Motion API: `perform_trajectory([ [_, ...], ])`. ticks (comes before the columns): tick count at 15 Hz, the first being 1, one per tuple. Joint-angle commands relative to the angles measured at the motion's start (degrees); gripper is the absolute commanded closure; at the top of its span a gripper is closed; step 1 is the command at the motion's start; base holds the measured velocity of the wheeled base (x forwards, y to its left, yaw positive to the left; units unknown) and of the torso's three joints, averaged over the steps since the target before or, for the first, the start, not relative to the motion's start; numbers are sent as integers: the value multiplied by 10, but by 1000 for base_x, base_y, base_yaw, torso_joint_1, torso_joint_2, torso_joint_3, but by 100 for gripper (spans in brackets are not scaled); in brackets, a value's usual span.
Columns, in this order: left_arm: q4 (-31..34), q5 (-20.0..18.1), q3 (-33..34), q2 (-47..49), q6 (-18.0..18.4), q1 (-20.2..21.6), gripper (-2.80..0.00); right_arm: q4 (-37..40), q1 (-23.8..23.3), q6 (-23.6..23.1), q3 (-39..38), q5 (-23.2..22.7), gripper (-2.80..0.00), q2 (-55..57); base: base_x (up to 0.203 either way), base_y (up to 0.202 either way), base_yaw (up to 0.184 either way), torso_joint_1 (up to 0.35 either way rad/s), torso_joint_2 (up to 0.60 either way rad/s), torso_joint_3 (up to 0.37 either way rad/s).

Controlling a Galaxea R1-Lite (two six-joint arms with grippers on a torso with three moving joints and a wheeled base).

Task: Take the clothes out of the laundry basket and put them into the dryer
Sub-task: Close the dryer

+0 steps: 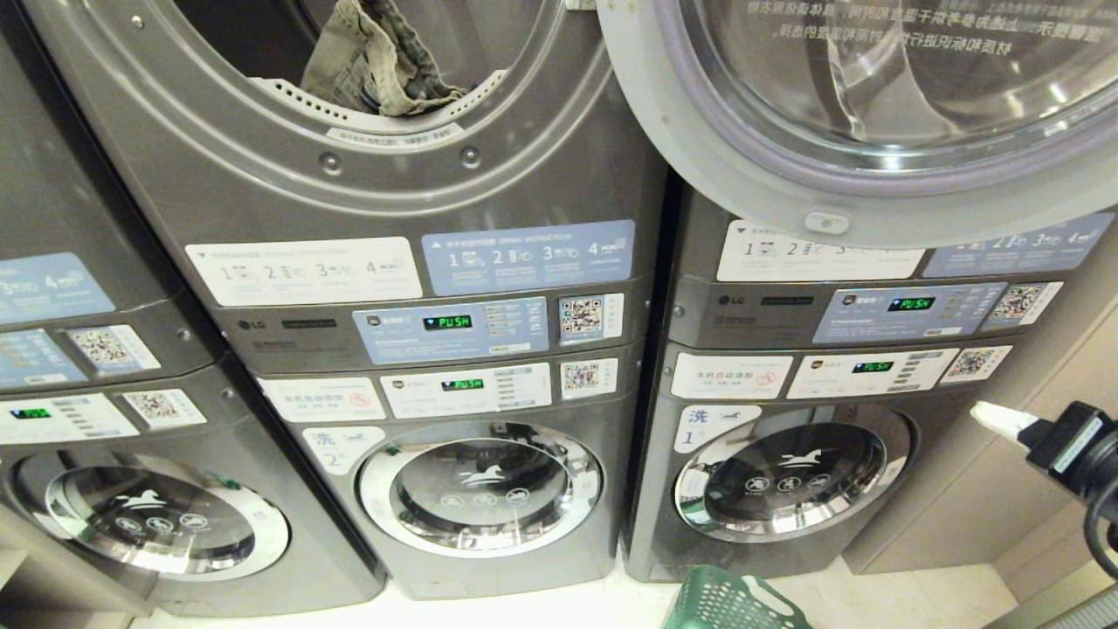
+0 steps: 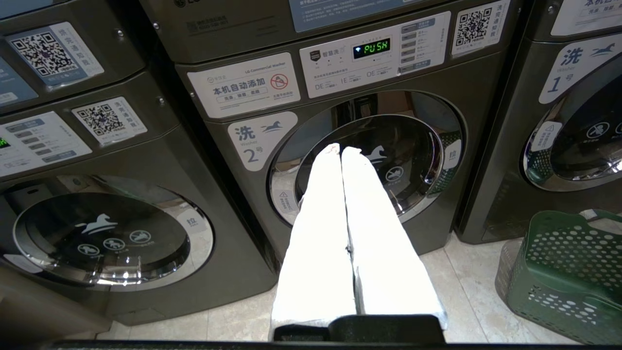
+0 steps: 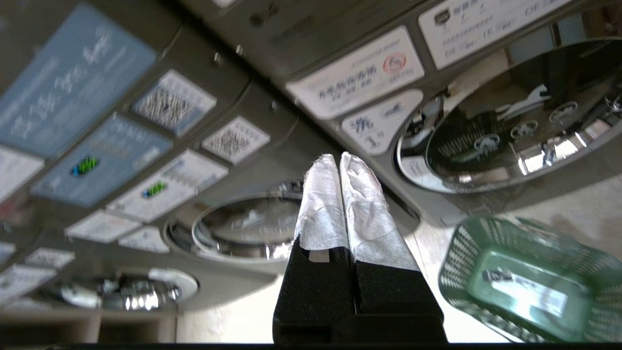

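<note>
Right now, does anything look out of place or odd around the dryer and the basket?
Yes. The clothes are not fully inside the dryer: the denim hangs over the lip of the drum opening, and the door stands swung open. The laundry basket looks empty. The right gripper is shut on nothing.

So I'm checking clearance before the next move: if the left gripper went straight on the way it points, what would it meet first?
Most likely the round chrome-rimmed washer door marked 2: the shut left gripper points at its glass. Depth is unclear, but nothing shows between them.
</note>
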State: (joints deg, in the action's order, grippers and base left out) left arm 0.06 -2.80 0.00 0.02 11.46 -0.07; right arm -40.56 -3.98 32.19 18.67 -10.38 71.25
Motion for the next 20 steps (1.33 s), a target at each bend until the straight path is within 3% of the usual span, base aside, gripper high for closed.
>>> perform_trajectory([
  [1, 0, 0, 0, 0, 1, 0, 0, -55, -19, 9, 4, -4, 0, 86, 0, 0, 0, 0, 0, 0],
  [7, 0, 0, 0, 0, 1, 0, 0, -151, -116, 21, 110, -14, 0, 251, 0, 0, 0, 0, 0, 0],
  [10, 0, 0, 0, 0, 1, 0, 0, -174, -150, 64, 177, -91, 0, 277, 0, 0, 0, 0, 0, 0],
  [13, 0, 0, 0, 0, 1, 1, 0, -196, -155, 127, 206, -138, 0, 280, 0, 0, 0, 0, 0, 0],
  [20, 0, 0, 0, 0, 1, 0, 0, -198, -136, 151, 279, -135, 0, 281, 0, 0, 0, 0, 0, 0],
])
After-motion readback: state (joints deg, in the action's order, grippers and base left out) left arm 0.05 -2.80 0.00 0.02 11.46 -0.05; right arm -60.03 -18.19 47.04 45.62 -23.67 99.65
